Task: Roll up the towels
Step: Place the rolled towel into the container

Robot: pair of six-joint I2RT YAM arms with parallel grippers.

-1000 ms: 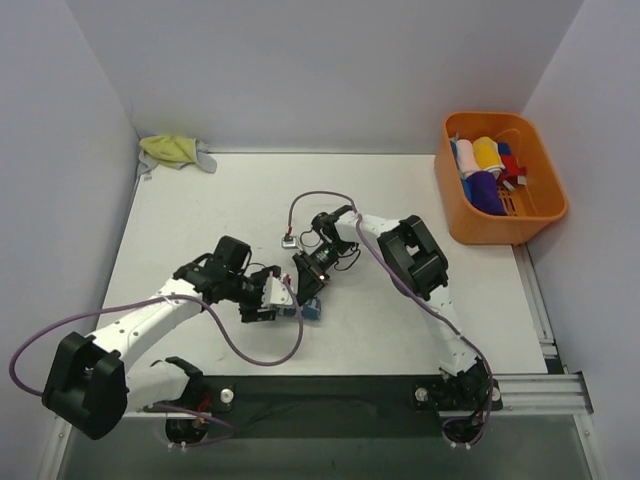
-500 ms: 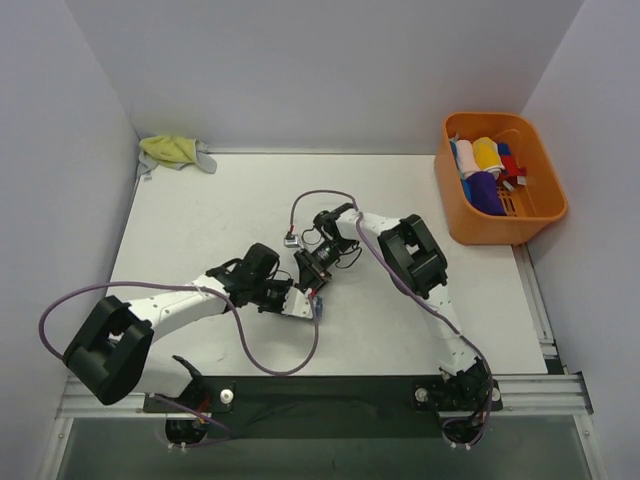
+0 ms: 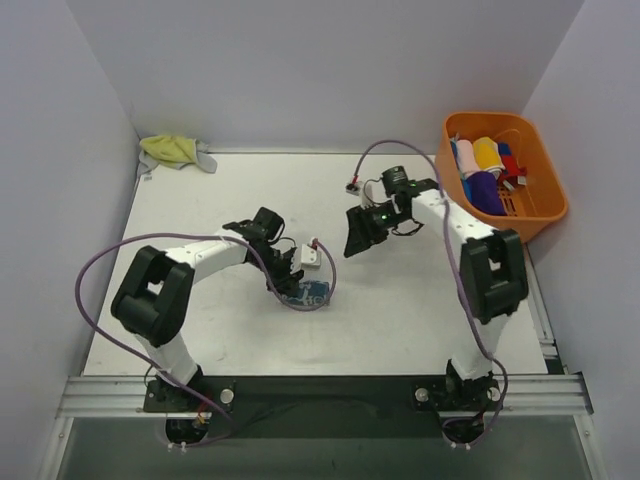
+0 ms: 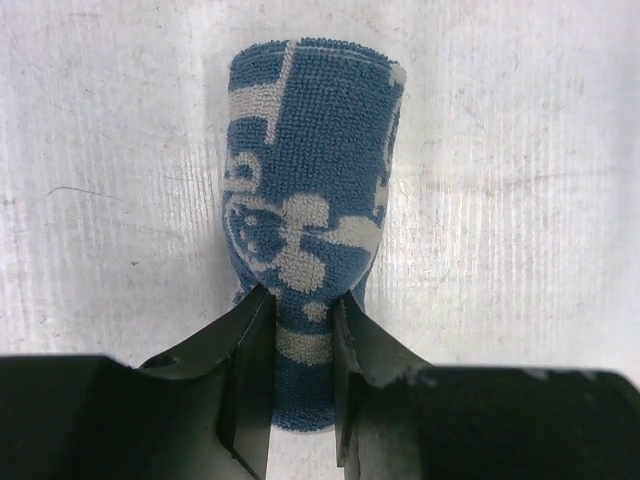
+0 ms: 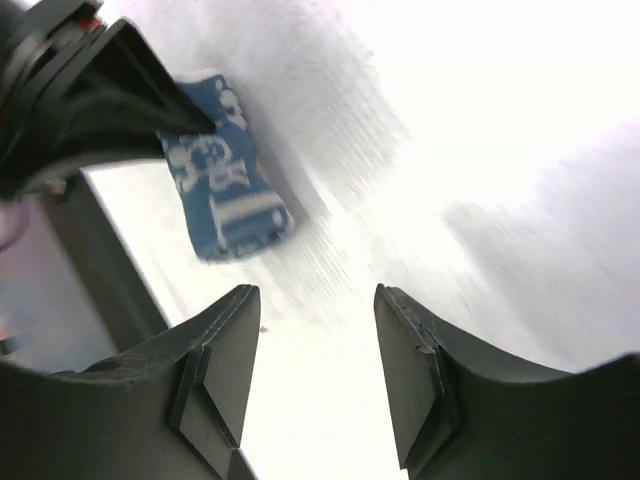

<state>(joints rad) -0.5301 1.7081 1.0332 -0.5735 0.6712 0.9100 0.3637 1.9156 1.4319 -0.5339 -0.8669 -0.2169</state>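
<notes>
Left wrist view has my left claw [image 4: 300,296] pinched narrowly on the near end of the blue-and-white patterned terry towel [image 4: 305,160]. The towel lies rolled into a short tube on the white desk [image 4: 520,200], near its middle going by the top view. My worry is that the hold is on one end only, while the far end is fatter and free. If I lift or drag it from here, the outer flap could slacken and the roll could open. Squeezing soft cloth this hard may also tug the core out on release. My right claw [image 5: 315,300] stands about half open with nothing between its fingers and well apart from the roll, so it gives no support. The pale yellow-green cloth with a grey edge [image 3: 174,150] sits crumpled in the far left corner, not yet rolled, and the orange plastic basket [image 3: 505,228] is at the far right
</notes>
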